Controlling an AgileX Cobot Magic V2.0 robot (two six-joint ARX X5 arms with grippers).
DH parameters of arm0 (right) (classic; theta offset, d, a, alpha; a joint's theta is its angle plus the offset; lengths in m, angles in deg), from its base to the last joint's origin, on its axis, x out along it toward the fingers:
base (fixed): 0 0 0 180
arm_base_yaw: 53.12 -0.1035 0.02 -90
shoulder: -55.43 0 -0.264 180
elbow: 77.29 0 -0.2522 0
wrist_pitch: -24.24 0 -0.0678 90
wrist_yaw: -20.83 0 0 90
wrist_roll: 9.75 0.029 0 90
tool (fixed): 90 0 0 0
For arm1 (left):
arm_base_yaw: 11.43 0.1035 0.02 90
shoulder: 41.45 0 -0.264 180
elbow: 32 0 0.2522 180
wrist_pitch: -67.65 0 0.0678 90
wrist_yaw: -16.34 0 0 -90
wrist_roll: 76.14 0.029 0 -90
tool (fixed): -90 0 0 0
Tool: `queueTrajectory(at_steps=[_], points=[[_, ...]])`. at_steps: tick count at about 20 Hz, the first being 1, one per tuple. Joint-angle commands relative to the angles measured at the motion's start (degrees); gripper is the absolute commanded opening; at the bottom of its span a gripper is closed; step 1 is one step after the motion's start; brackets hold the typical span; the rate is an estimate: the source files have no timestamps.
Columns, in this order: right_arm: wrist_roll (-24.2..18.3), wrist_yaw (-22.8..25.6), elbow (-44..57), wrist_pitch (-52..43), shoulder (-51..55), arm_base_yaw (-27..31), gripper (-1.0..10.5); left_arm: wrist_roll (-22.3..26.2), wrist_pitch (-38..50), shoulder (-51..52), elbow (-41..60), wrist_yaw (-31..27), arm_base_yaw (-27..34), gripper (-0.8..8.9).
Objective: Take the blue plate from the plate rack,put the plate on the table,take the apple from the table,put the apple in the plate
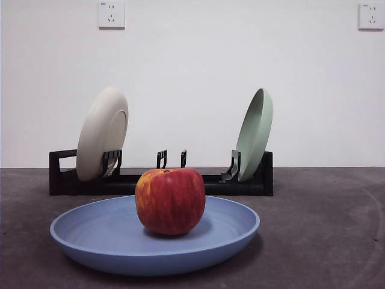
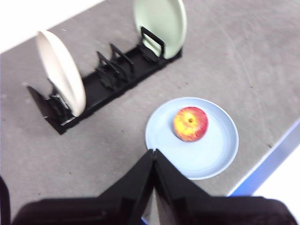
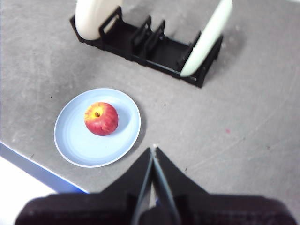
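Blue plate (image 1: 90, 232): flat on the bench (image 1: 325, 229), you've got the apple (image 1: 171, 200) sitting in its middle.
Rack (image 1: 180, 183): behind it; cream plate (image 1: 101, 133) one end, green plate (image 1: 255, 133) the other, middle slots bare.
Left gripper (image 2: 154, 152): raised, jaws pressed together, holding nothing.
Right gripper (image 3: 153, 151): same.

The apple (image 3: 101, 118) sits stem up in the blue plate (image 3: 97, 127), which lies flat on the table (image 3: 243, 117) near its blue-trimmed edge. Beyond it the plate rack (image 3: 149, 47) holds a cream-white plate (image 3: 93, 13) at one end and a pale green plate (image 3: 207, 36) at the other, its middle slots bare. The right gripper (image 3: 153, 151) hangs above the table just beside the plate, jaws pressed together and holding nothing.
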Motion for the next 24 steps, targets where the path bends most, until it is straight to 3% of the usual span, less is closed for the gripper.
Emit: queueTrajectory(at_steps=[1, 16, 19, 22, 24], points=[[1.73, 0.04, 0.22, 1.18, -0.07, -0.07, 0.0, 0.68, -0.04, 1.03, 0.31, -0.50, -0.17, -0.05], [1.60, 0.04, 0.22, 1.18, -0.98, -0.07, 0.0, 0.63, 0.20, -1.51, 0.52, -0.13, 0.52, -0.04], [1.62, 0.04, 0.22, 1.18, -0.98, -0.04, 0.0, 5.60, 0.07, 0.42, 1.03, 0.17, 7.58, -0.04], [1.62, 0.02, 0.22, 1.18, -0.98, -0.07, 0.0, 7.28, 4.66, 3.87, 5.46, 1.88, 19.82, -0.04], [1.62, 0.04, 0.22, 1.18, -1.01, -0.07, 0.0, 15.61, 14.10, 8.72, 13.55, 6.38, 28.37, -0.04]])
